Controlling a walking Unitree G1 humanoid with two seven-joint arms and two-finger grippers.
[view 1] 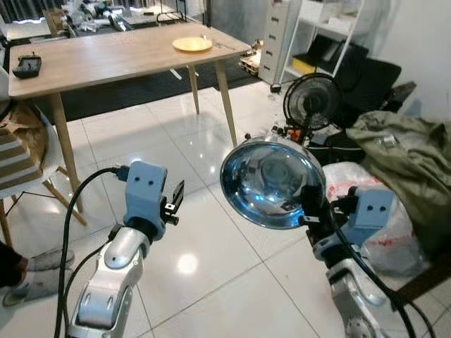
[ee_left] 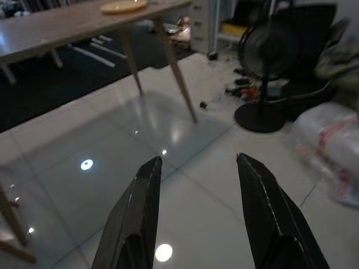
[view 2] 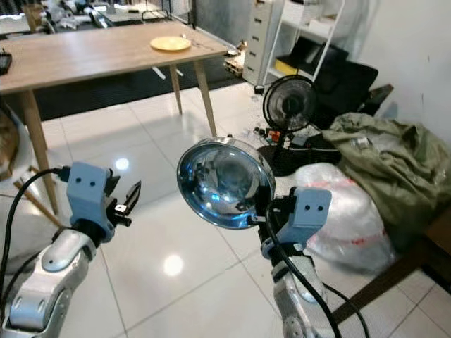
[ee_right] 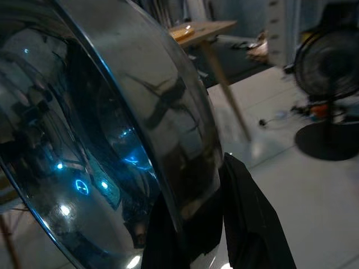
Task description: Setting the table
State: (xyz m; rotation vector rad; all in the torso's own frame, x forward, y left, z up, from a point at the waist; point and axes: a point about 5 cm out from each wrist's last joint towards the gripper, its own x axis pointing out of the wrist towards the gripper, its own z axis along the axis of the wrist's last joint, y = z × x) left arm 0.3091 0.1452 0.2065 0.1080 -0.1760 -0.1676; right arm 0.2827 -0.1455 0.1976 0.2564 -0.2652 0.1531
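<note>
A shiny steel bowl [view 1: 272,183] is gripped at its rim by the right hand [ee_right: 213,224], its black fingers [ee_right: 249,224] pinched on either side of the edge; the bowl is held on edge in the air before the robot, above the white tiled floor [view 1: 204,260], its hollow turned toward the head camera; the left hand [ee_left: 199,207] is raised beside it, holding nothing, its two fingers spread apart with the floor seen between them. A wooden surface [view 1: 106,56] on slanted legs is seen well ahead and to the left; a yellow plate [view 1: 192,44] is laid near its far right corner, and a dark object [view 1: 27,66], too small to identify, is set at its left edge. A black floor fan [view 1: 312,102] is stood to the right of the surface, with a white drawer unit [view 1: 277,35] behind it; an olive-green cloth heap [view 1: 409,162] and a clear plastic bag [view 1: 384,218] are piled at the right; a person's slippered foot [view 1: 32,271] is seen at the lower left, near a chair [view 1: 25,162].
</note>
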